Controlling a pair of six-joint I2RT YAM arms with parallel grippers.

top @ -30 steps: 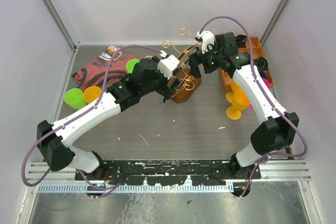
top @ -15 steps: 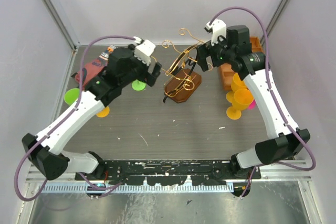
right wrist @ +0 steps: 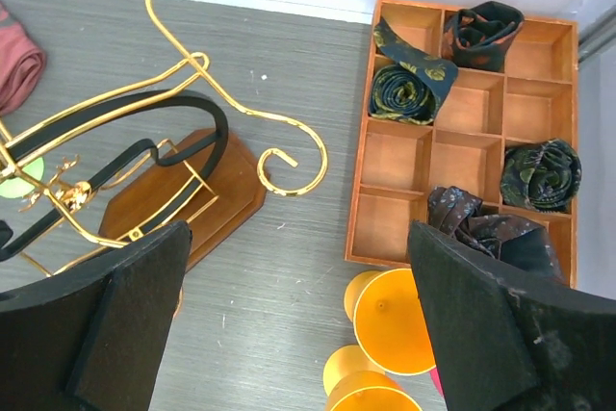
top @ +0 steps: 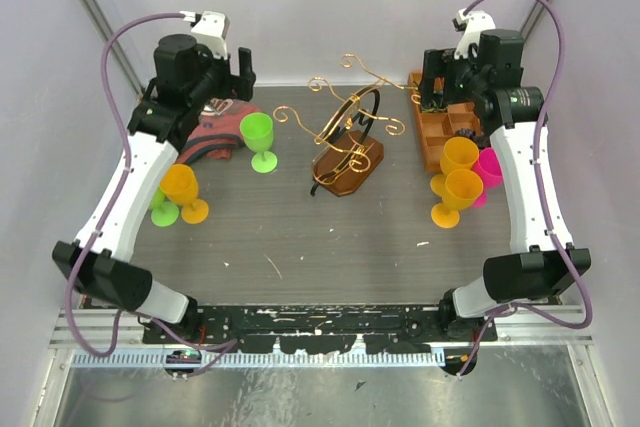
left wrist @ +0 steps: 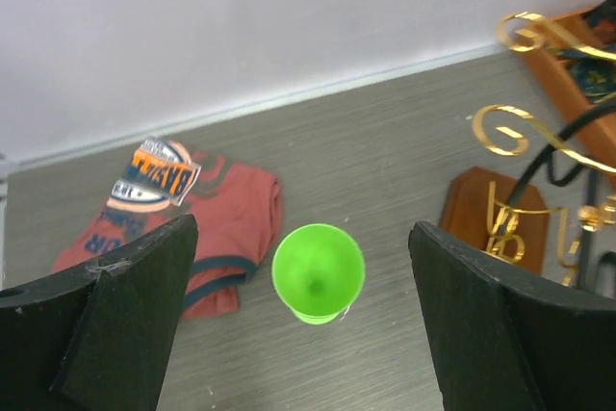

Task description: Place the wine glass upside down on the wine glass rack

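Observation:
The wine glass rack [top: 345, 132] is a gold curly-wire stand on a brown octagonal base [top: 350, 169], mid-table at the back. A green wine glass [top: 258, 137] stands upright left of it. My left gripper [top: 235, 77] is raised at the far left, open and empty. In the left wrist view the green glass [left wrist: 318, 273] lies below, between the spread fingers [left wrist: 106, 324], and the rack [left wrist: 510, 132] is at the right. My right gripper [top: 432, 87] is raised at the far right, open and empty. The right wrist view shows the rack [right wrist: 192, 93] at the left.
A brown compartmented tray [top: 432, 137] with rolled ties sits back right. Two orange glasses [top: 458, 157] and a pink one [top: 492, 165] stand by it. An orange glass [top: 182, 190] and a green one [top: 160, 211] stand left. A red cloth [top: 205, 135] lies back left.
Both arms have drawn back from the rack and risen, the left to the far left corner, the right to the far right. The rack stays put.

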